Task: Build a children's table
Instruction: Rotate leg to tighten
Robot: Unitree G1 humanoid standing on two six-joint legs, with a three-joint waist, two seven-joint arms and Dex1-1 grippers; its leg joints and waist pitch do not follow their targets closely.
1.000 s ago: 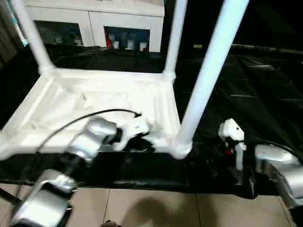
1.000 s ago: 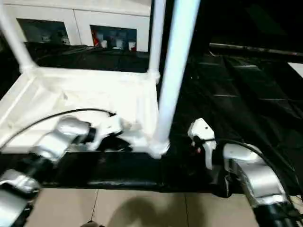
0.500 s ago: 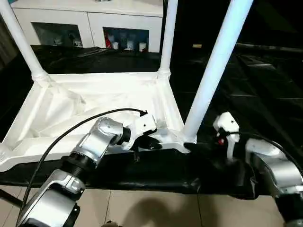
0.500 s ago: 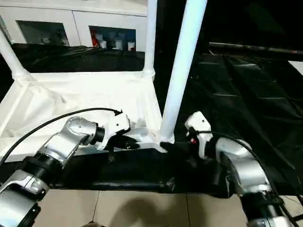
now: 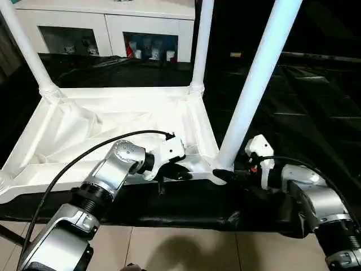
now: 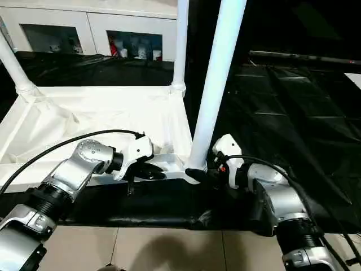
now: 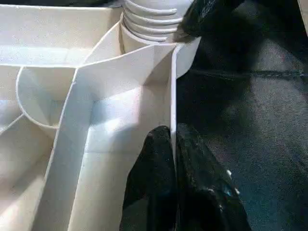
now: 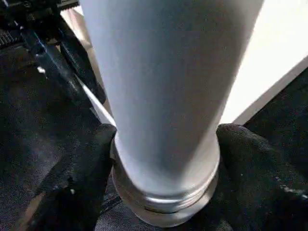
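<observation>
The children's table (image 5: 113, 121) lies upside down on the black cloth, its ribbed underside facing up and three white legs rising from corner sockets. My left gripper (image 5: 183, 172) is at the near rim by the front right corner. In the left wrist view it (image 7: 173, 137) is shut on the thin rim wall (image 7: 172, 96). My right gripper (image 5: 228, 174) is at the foot of the near right leg (image 5: 254, 79). Its fingers (image 8: 91, 163) press against both sides of that leg (image 8: 163, 96) just above the socket.
The black-cloth work table (image 5: 316, 113) stretches to the right and back; its front edge runs just below both grippers, with tiled floor (image 5: 169, 248) beneath. A white cabinet (image 5: 113, 28) stands behind. Two far legs (image 5: 202, 39) stand upright.
The head camera has not shifted. My right gripper has moved left to the foot of the near right leg and closed in around it. The left gripper stays on the rim.
</observation>
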